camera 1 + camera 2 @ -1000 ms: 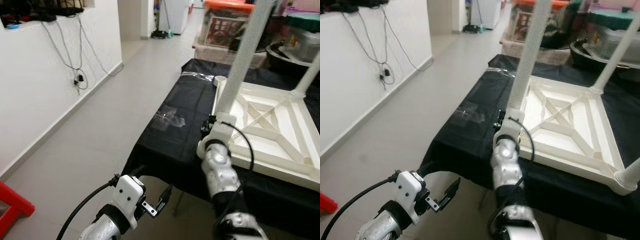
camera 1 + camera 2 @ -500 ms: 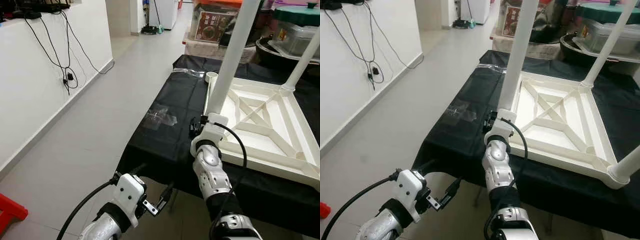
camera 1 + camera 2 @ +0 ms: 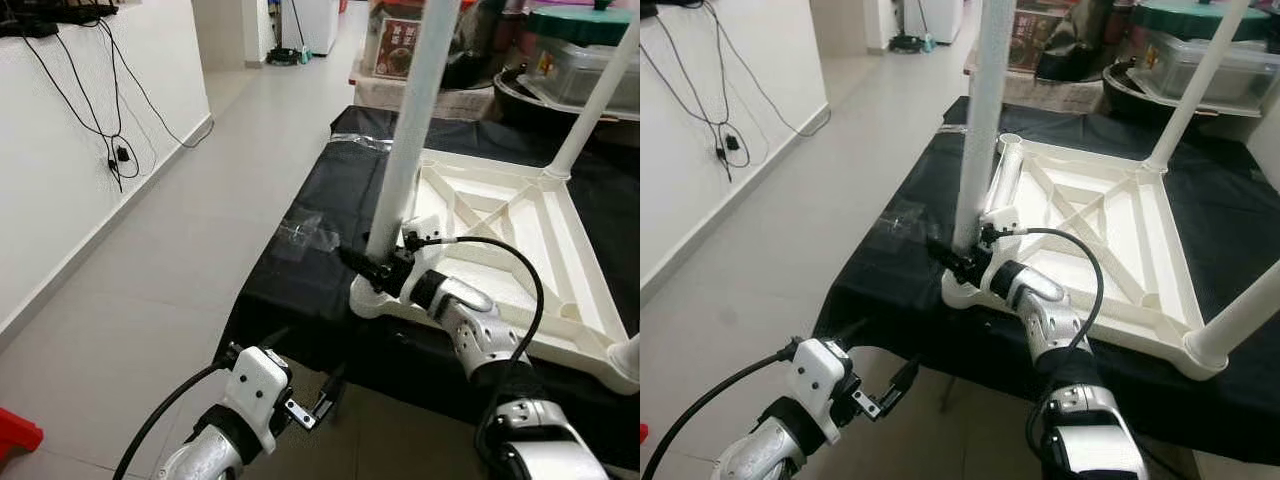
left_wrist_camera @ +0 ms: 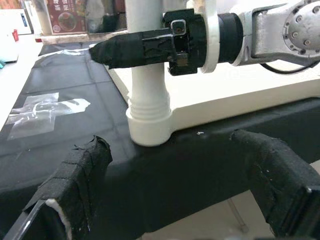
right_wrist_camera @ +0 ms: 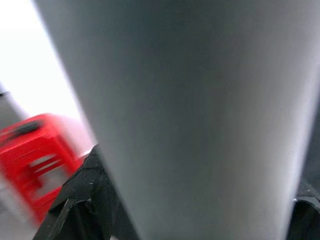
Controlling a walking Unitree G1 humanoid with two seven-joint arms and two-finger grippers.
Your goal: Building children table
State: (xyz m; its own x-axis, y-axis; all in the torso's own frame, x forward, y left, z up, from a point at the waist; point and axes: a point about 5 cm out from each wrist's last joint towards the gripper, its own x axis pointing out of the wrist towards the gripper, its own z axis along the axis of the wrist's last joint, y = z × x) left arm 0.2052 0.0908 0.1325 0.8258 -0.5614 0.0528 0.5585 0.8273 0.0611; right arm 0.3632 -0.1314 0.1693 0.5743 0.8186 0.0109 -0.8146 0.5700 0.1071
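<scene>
A white children's table [image 3: 520, 225] lies upside down on a black-covered worktop [image 3: 330, 200]. Three legs stand up from its corners, the near-left leg [image 3: 410, 130] being the closest. No leg stands at the frame's far-left corner. My right gripper [image 3: 365, 268] is shut on the near-left leg just above its socket. One black finger [image 4: 135, 47] crosses in front of the leg, and the right wrist view has fingers [image 5: 90, 200] on both sides of it. My left gripper [image 3: 325, 395] hangs open at the worktop's front edge, with its fingers [image 4: 75, 185] wide apart.
A patch of clear tape [image 3: 310, 235] is stuck on the cloth left of the table. Storage boxes [image 3: 400, 50] stand behind the worktop. A white wall with hanging cables [image 3: 110, 150] runs along the left, with open floor beside it and a red stool [image 3: 15, 435] at the near left.
My right forearm has swung from below the leg's base out to the right, and its gripper now reaches leftward across the leg. The camera has shifted. The left arm has held still.
</scene>
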